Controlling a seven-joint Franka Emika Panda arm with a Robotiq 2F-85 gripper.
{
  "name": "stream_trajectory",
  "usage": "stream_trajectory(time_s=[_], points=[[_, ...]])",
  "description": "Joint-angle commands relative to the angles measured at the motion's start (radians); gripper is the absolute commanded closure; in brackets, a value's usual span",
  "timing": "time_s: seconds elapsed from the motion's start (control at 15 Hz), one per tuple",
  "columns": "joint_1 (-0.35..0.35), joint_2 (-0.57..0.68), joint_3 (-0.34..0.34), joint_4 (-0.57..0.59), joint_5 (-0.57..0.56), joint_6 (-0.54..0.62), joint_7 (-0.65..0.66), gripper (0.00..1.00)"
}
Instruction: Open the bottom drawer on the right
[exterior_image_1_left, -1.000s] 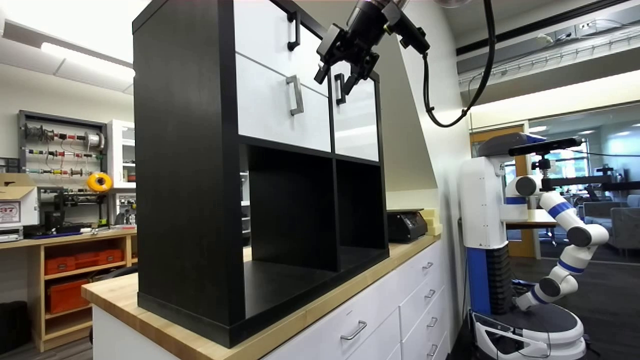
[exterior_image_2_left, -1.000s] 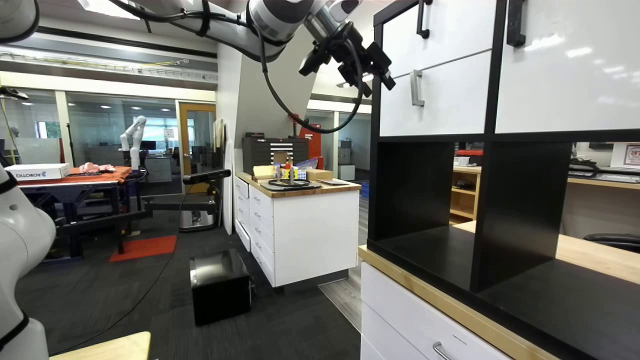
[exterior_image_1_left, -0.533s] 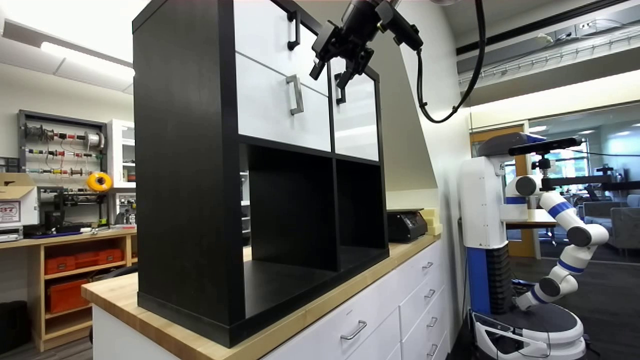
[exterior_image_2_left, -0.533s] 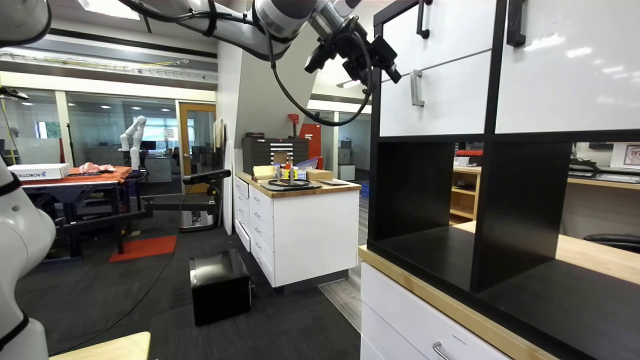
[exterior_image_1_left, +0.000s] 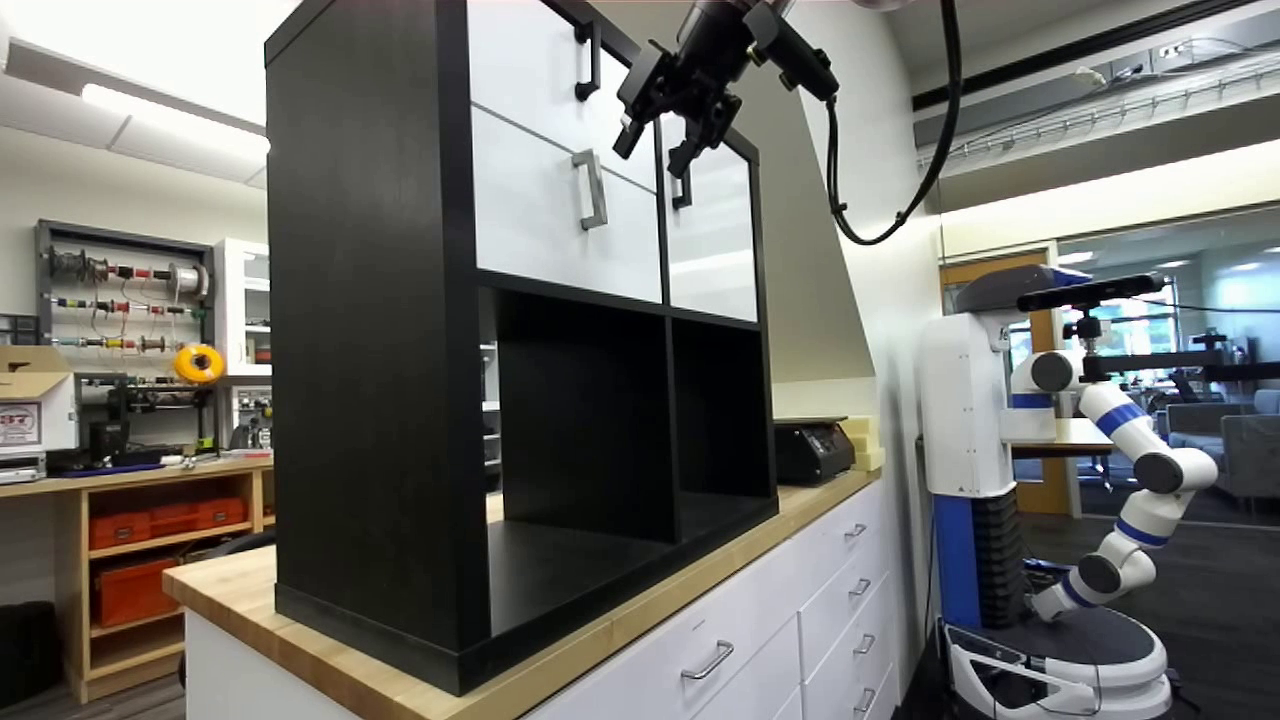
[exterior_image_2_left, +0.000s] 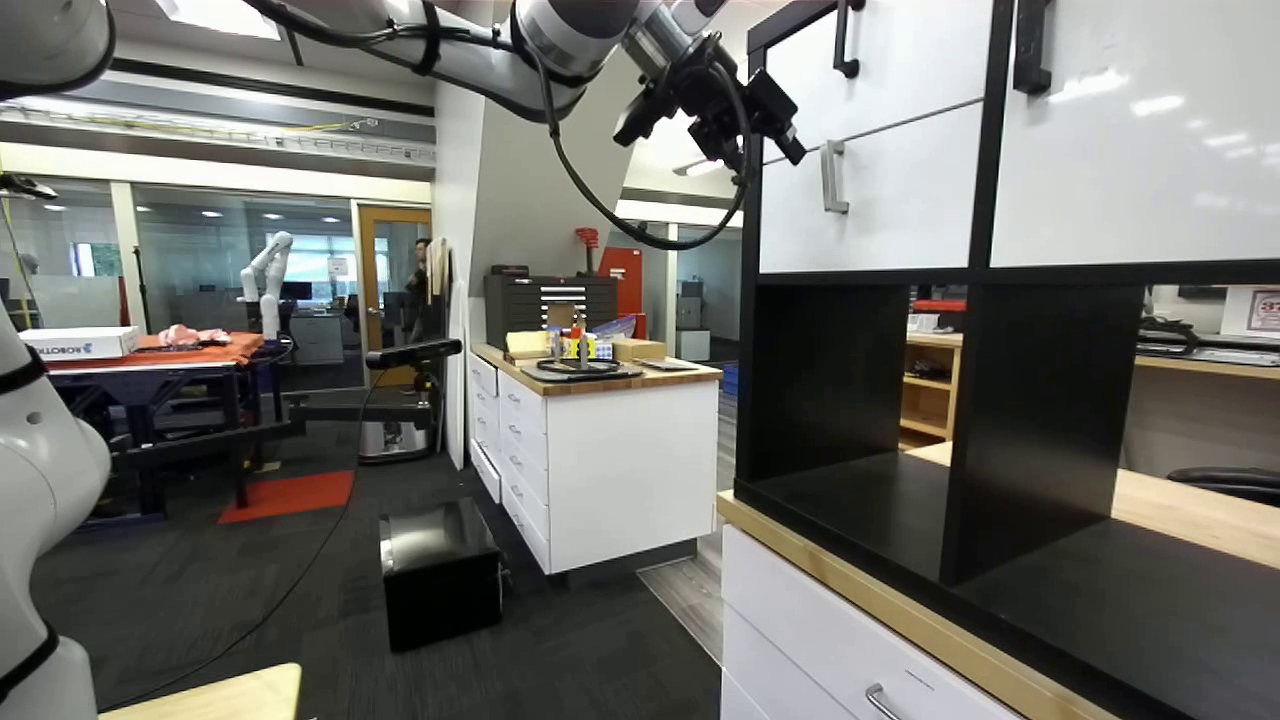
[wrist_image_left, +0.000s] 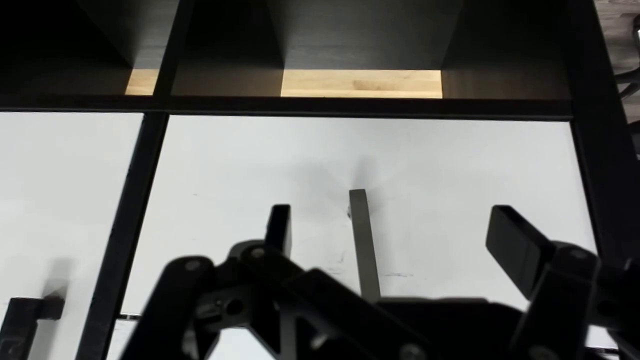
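Observation:
The lower white drawer (exterior_image_1_left: 540, 235) with a grey bar handle (exterior_image_1_left: 595, 190) is closed in the black cabinet (exterior_image_1_left: 370, 350). Both exterior views show this drawer (exterior_image_2_left: 900, 215) and its handle (exterior_image_2_left: 833, 177). My gripper (exterior_image_1_left: 652, 148) is open and empty, in front of the cabinet and apart from the handle. In an exterior view the gripper (exterior_image_2_left: 768, 158) is up and left of the handle. In the wrist view, which is upside down, the handle (wrist_image_left: 364, 235) appears between the spread fingers (wrist_image_left: 395, 230), nearer the left finger. The handle's lower part in that picture is hidden by the gripper.
An upper drawer with a black handle (exterior_image_1_left: 588, 62) is just above. A white door with a black handle (exterior_image_2_left: 1030, 45) is beside the drawers. Open compartments (exterior_image_2_left: 850, 380) lie below, on a wooden counter (exterior_image_1_left: 600, 640). A cable (exterior_image_2_left: 600, 215) loops from the arm.
My open gripper has moved a little toward the cabinet and the lower drawer's handle, mostly in the first half second. The drawers have not moved. A person now shows by the far doorway.

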Motion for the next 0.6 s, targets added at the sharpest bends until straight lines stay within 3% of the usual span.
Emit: stream_trajectory(time_s=[0.0, 0.53], points=[[0.015, 0.003, -0.013, 0.006, -0.001, -0.004, 0.000, 0.00], [0.014, -0.009, -0.010, -0.010, -0.020, -0.001, 0.013, 0.00]])
